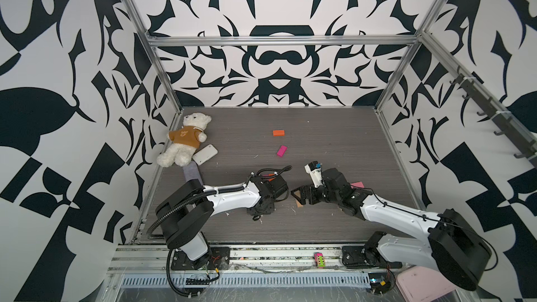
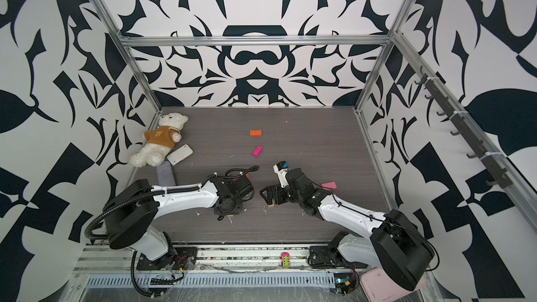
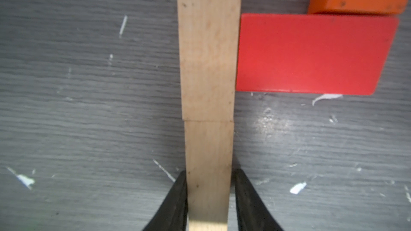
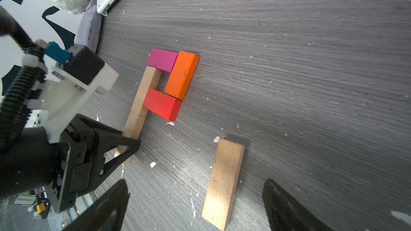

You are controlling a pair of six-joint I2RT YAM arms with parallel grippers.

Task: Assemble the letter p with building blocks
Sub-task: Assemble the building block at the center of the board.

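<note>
Blocks form a near-finished letter on the grey table (image 1: 319, 140), just in front of the left arm. From the right wrist I can see an upper tan block (image 4: 148, 89) and a lower tan block (image 4: 133, 125) lying end to end as the stem. A magenta block (image 4: 163, 60) caps the stem's far end, and an orange block (image 4: 181, 75) runs back from it alongside the stem. A red block (image 4: 163, 104) closes the loop, its end flush against the upper tan block. The left gripper (image 3: 210, 172) is down over the free end of the lower tan block, one black finger on each flank. One finger (image 3: 178, 196) sits right on the wood and the other shows a thin dark line beside it, so I can't tell whether it pinches or merely straddles. The right gripper (image 4: 196, 183) hangs low with its jaws spread wide, either side of a loose tan block (image 4: 223, 183) that lies flat a little apart from the letter and touches neither finger. Farther back, well apart, lie a second orange block (image 1: 278, 133) and a second magenta block (image 1: 281, 150). A light pink block (image 1: 358, 184) peeks out behind the right arm. A white teddy bear (image 1: 186, 140) and a white phone (image 1: 205, 154) sit by the left wall.
</note>
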